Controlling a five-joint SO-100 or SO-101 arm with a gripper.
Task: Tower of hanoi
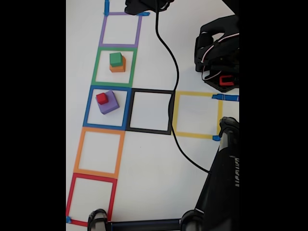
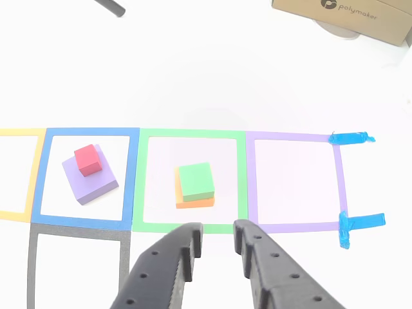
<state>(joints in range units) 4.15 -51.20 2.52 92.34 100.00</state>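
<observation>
We are holding our hand (image 2: 217, 233) open and empty, near the green cube (image 2: 196, 181) sitting on the orange cube (image 2: 193, 203).

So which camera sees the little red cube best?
The other view: the red cube looks big and clear there, sitting on the purple cube with its top and sides showing. The fixed view shows it small, from above.

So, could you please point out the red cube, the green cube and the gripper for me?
red cube (image 2: 87, 159): other view, on its top face.
green cube (image 2: 196, 181): other view, on its top face.
gripper (image 2: 217, 233): other view, midway between its two fingertips, jaws apart.
</observation>
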